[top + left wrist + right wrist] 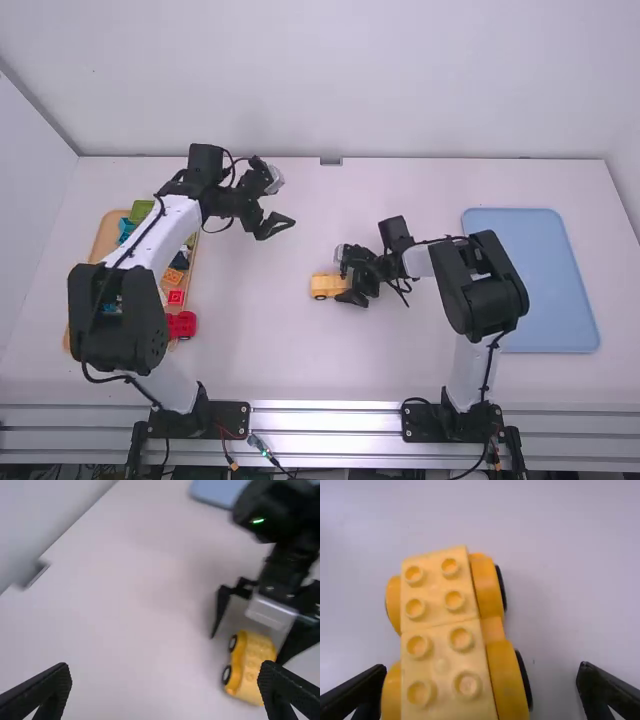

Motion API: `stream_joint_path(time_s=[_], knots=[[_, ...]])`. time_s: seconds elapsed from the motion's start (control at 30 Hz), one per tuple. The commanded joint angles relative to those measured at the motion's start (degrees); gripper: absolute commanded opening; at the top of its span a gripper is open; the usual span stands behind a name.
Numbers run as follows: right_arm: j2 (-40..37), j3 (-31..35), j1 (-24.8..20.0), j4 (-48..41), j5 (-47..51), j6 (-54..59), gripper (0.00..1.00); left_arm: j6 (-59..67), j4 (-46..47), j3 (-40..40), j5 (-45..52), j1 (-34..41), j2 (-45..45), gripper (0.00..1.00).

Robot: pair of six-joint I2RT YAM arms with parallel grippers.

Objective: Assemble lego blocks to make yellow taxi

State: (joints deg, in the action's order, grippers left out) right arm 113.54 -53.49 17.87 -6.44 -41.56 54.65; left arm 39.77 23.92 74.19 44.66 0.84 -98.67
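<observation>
Your left gripper was positioned, fingers spread, above the table, toward its far edge. Your right gripper was open at the yellow block car, which stood about midway between the table's left and right edges.

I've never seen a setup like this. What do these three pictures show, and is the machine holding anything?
You see two robot arms, the left arm and the right arm, at a white table. One camera looks down from above and behind them; the other two ride on the arms' wrists.

On the table stands a yellow toy car with knobbed bricks on top. An orange tray with colorful blocks lies on the left, a blue tray on the right.

Nothing is gripped: the left arm's fingers are apart, and the right arm's fingers are open around the car.
</observation>
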Motion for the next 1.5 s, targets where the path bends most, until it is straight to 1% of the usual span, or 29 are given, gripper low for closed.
stream_joint_path(time_s=[0.0, 0.03, 0.07, 0.13, 0.2, 0.23, 0.27, 0.3, 0.37, 0.4, 0.47, 0.5, 0.53, 0.63, 0.73, 0.83, 0.87, 0.9, 0.97, 1.03, 1.1, 1.13, 1.2, 1.37, 1.47], knots=[[-6.84, -3.23, -0.2, -6.23, 9.94, -1.64, 0.99, -15.41, -0.31, 0.87, -9.79, -1.14, 0.44, 0.99], [-9.99, -5.11, -0.26, -12.61, 12.11, -0.37, 0.99, -20.26, -0.26, 0.85, -13.55, -1.68, 0.61, 0.99], [-11.15, -5.79, -0.26, -14.71, 12.87, 0.07, 0.99, -22.29, -0.17, 0.85, -14.91, -1.9, 0.74, 0.99], [-14.84, -8.26, -0.26, -20.33, 15.52, 1.79, 0.99, -30.71, 0.39, 0.85, -21.11, -2.95, 1.27, 0.99], [-17.77, -9.44, -0.63, -22.12, 18.53, 3.04, 0.99, -39.01, 2.36, 0.85, -28.96, -4.22, 2.12, 0.99], [-17.77, -9.44, -0.63, -22.12, 18.53, 3.04, 0.99, -39.01, 2.36, 0.85, -28.96, -4.22, 2.12, 0.99], [-19.34, -9.55, -0.92, -21.86, 19.87, 4.07, 0.99, -44.04, 4.48, 0.85, -35.12, -5.2, 2.6, 0.99], [-20.11, -9.53, -1.05, -21.18, 20.5, 4.83, 0.99, -48.46, 6.12, 0.85, -38.62, -5.99, 2.89, 0.99], [-20.46, -9.53, -1.2, -19.69, 21.09, 4.79, 0.99, -54.21, 8.28, 0.85, -42.56, -7.04, 3.02, 0.99], [-20.55, -9.51, -1.55, -17.25, 20.96, 4.79, 0.99, -62.53, 11.82, 0.79, -46.66, -8.57, 3.02, 0.99], [-20.55, -9.49, -2.08, -14.34, 20.83, 4.74, 0.99, -72.19, 15.85, 0.5, -49.46, -10.51, 3.02, 0.99], [-20.55, -9.49, -2.14, -13.97, 20.85, 4.7, 0.99, -73.42, 16.59, 0.44, -49.86, -10.86, 3.02, 0.99], [-20.55, -9.49, -2.25, -12.66, 20.85, 3.8, 0.99, -75.69, 19.58, 0.31, -50.31, -12.11, 2.99, 0.99], [-20.55, -9.49, -2.1, -10.01, 20.87, 2.14, 0.99, -75.32, 23.56, -0.7, -50.14, -14.38, 2.93, 0.99], [-20.55, -9.49, -2.25, -8.68, 20.81, 2.21, 0.99, -73.37, 23.45, -2.62, -50.66, -16.11, 2.95, 0.99], [-20.55, -9.49, -1.88, -8.28, 20.83, 2.21, 0.99, -75.03, 23.41, -4.02, -53.22, -17.51, 2.95, 1.0], [-20.55, -9.49, -1.68, -8.02, 21.05, 2.19, 0.99, -77.94, 23.41, -4.85, -55.06, -18.4, 2.93, 0.82], [-20.55, -9.49, -1.73, -7.85, 21.03, 2.19, 0.99, -80.43, 23.41, -5.55, -55.95, -19.17, 2.93, 0.76], [-20.55, -9.49, -1.81, -7.48, 20.83, 2.19, 0.99, -83.21, 23.37, -6.71, -56.22, -20.59, 2.93, 0.79], [-20.55, -9.49, -1.44, -7.15, 20.94, 2.25, 0.99, -83.89, 22.97, -8.17, -55.89, -22.36, 2.93, 0.75], [-20.55, -9.49, -1.2, -6.93, 20.85, 2.4, 0.99, -83.76, 22.38, -8.92, -55.78, -23.15, 2.93, 0.75], [-20.55, -9.49, -1.16, -6.58, 20.87, 2.34, 0.99, -81.81, 21.2, -9.73, -53.99, -23.82, 2.93, 0.73], [-20.55, -9.49, -1.4, -6.05, 20.83, 2.16, 0.99, -77.02, 17.51, -10.88, -49.27, -24.44, 2.4, 0.73], [-20.55, -9.49, -0.7, -6.01, 20.85, 2.16, 0.99, -76.0, 14.53, -10.95, -47.01, -24.15, -0.72, 0.7], [-20.55, -9.49, -0.57, -5.99, 20.85, 2.16, 0.99, -76.35, 14.36, -10.73, -47.1, -24.02, -2.29, 0.61]])
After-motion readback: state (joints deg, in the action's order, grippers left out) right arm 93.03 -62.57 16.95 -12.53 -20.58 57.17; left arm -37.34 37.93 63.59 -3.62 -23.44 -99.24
